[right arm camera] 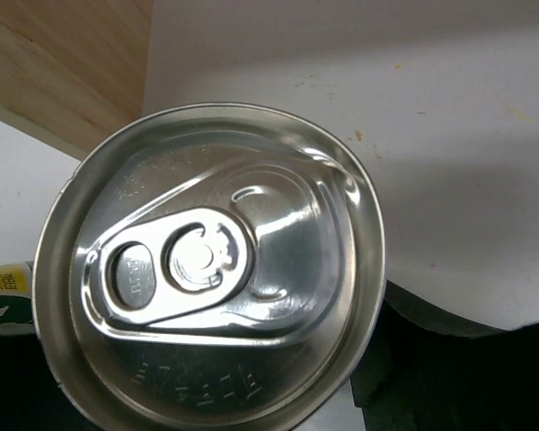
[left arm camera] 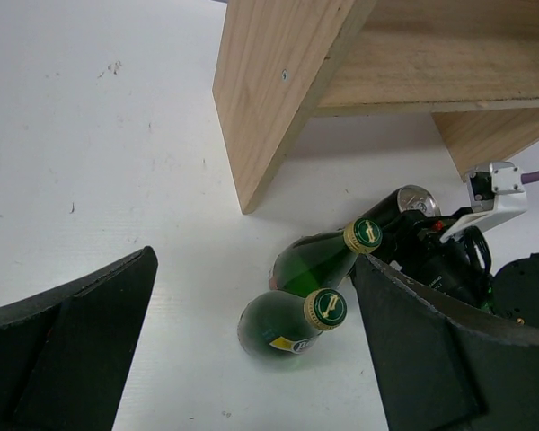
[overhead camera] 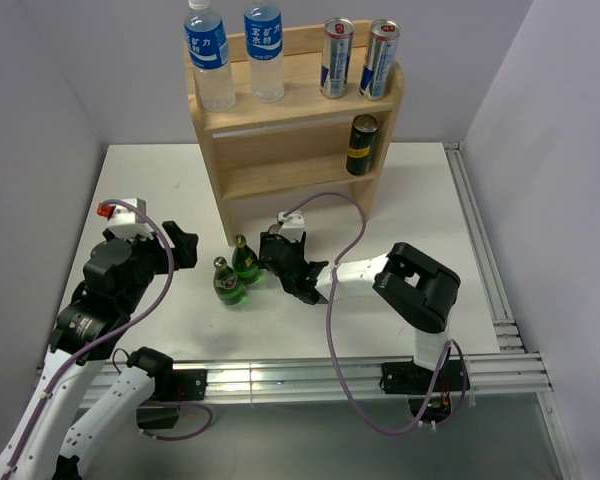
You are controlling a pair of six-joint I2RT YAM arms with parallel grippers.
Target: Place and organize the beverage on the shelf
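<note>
Can (right arm camera: 207, 269) apparently clamped in right gripper (overhead camera: 280, 255), left gripper (left arm camera: 251, 269) open, shelf (overhead camera: 290, 150) bearing five drinks (overhead camera: 337, 60)

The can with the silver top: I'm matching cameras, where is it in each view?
Top external: hidden by the right gripper, beside the green bottles.
Left wrist: the can, right of centre, above the bottles.
Right wrist: its top fills the frame.
Shared landmark: the shelf.

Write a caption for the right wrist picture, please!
Close-up of a silver can top and its pull tab, with a corner of the wooden shelf beside it.
</note>
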